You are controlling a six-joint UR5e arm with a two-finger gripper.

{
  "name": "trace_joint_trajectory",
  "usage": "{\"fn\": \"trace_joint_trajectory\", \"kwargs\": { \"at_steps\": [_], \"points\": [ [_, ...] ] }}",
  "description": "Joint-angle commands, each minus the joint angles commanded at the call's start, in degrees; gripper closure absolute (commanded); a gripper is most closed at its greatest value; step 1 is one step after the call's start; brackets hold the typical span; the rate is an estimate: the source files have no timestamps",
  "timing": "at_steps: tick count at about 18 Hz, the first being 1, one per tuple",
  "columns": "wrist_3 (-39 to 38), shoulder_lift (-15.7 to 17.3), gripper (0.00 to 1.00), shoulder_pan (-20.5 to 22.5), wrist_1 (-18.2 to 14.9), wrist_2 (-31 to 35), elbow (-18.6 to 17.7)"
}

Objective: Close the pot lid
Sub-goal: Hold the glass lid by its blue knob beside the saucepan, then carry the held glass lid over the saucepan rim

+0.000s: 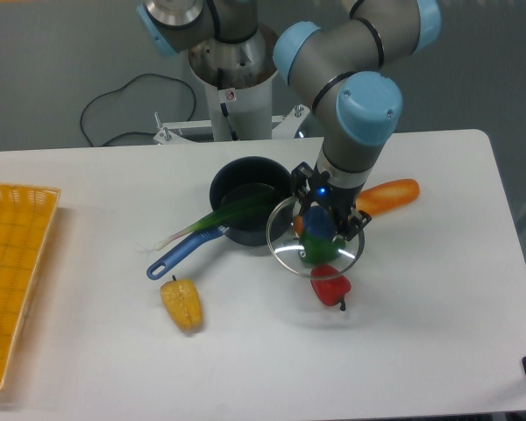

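One lid hangs tilted just right of the pot, its blue knob pinched in the gripper. The pot is uncovered, a green onion across its rim; carrying over and lowering remain.

Arm bent downward, hand vertical, fingers closed on something.

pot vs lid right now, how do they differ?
The pot is dark, opaque and sits on the table; the lid is clear glass, held at its blue knob by the claw. The pot has a leek across it; the lid hangs right of it, overlapping its rim. Both are round, similar width.
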Motion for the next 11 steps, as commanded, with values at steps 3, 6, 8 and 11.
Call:
{"fn": "trace_joint_trajectory", "kwargs": {
  "at_steps": [3,6,8,11],
  "points": [
    [0.0,1.3,0.41,0.2,-0.8,-0.7,-1.1],
    [-0.1,2.4,0.41,0.1,-2.9,-1.7,-1.6],
    [-0.1,3.9,0.41,-0.2,-3.0,-2.0,-3.7],
    [-0.2,5.6,0.41,0.1,-3.3,-3.9,-5.4]
  ]
}}
